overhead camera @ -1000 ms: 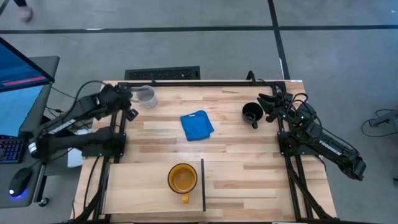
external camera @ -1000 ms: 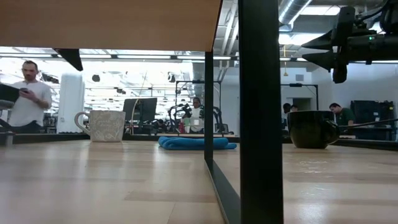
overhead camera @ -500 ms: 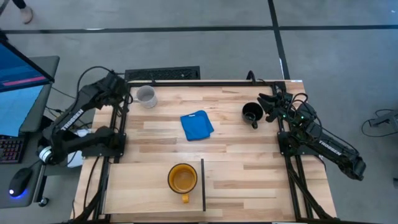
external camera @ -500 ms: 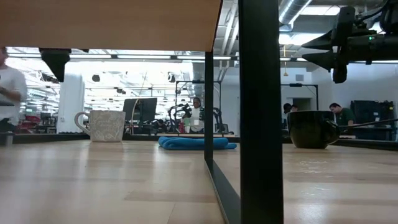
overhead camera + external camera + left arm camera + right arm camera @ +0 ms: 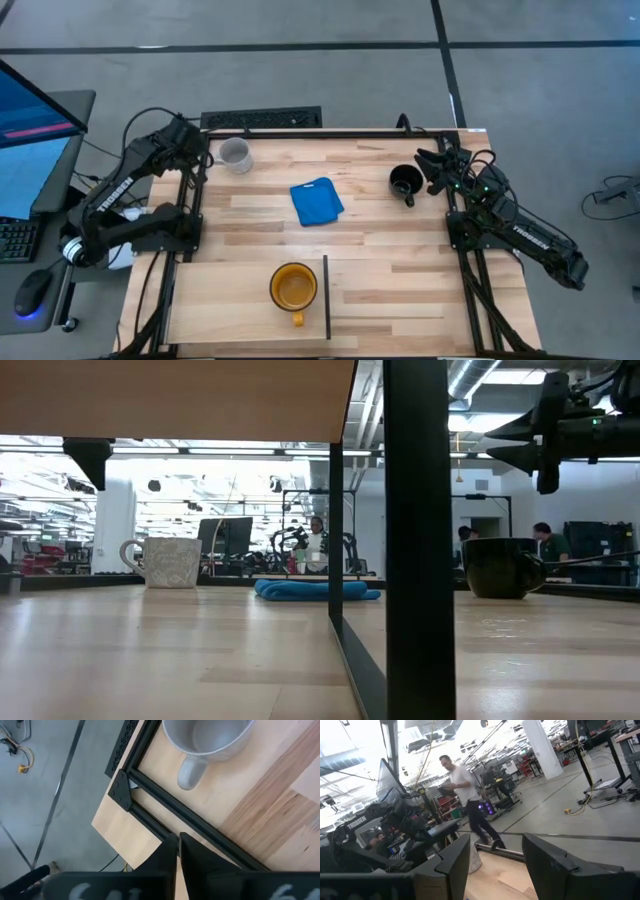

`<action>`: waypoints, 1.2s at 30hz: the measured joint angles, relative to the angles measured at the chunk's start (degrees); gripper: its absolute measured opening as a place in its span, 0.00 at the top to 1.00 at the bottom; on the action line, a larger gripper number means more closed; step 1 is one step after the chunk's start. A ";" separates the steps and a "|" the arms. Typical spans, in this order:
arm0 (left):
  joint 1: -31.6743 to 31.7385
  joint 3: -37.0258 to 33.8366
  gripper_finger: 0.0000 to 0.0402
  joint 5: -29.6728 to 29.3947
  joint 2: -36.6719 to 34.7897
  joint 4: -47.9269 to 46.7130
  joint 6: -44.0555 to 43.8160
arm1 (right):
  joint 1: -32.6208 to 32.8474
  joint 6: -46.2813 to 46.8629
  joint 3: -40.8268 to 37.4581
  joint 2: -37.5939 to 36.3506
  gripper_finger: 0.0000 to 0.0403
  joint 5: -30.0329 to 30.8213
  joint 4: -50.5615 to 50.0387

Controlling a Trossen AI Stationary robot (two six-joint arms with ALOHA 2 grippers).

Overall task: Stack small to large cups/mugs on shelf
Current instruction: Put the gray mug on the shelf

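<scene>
High view, left to right: the left pincer [image 5: 200, 152], fingers pressed together and empty, hangs beside the light grey-white handled mug [image 5: 234, 155] at the table's [image 5: 380, 230] far corner. The amber mug [image 5: 293, 288] sits on the pale wood shelf panel [image 5: 225, 300]. The glossy black mug [image 5: 405, 183] stands just before the half-open, empty right pincer [image 5: 428, 170].

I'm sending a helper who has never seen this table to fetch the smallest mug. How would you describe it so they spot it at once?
Start at the planked tabletop and find the flat blue cloth near its middle. Going from there toward the right arm's side, the black mug stands just in front of the right gripper. It is the only glossy black one: the others are light grey and yellow.
</scene>
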 joint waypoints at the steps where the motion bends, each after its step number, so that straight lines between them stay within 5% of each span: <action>1: 0.00 0.00 0.94 0.02 0.03 0.01 -0.21 | 0.02 0.00 0.00 0.00 0.50 0.00 -0.02; 12: 0.00 0.00 0.71 -0.04 0.02 -0.28 -1.87 | 0.00 0.02 0.00 0.00 0.50 0.00 -0.02; 23: 0.23 0.00 0.67 -6.92 0.48 -0.97 -1.14 | 0.02 0.00 0.00 0.00 0.50 0.13 -0.02; 28: 3.24 -0.01 0.67 3.94 2.57 -4.26 2.28 | 0.02 -0.98 0.00 0.00 0.50 1.44 -0.02; 36: 6.30 -0.04 0.67 9.37 1.51 -3.68 5.53 | 0.02 -1.51 0.00 0.17 0.50 2.24 -0.01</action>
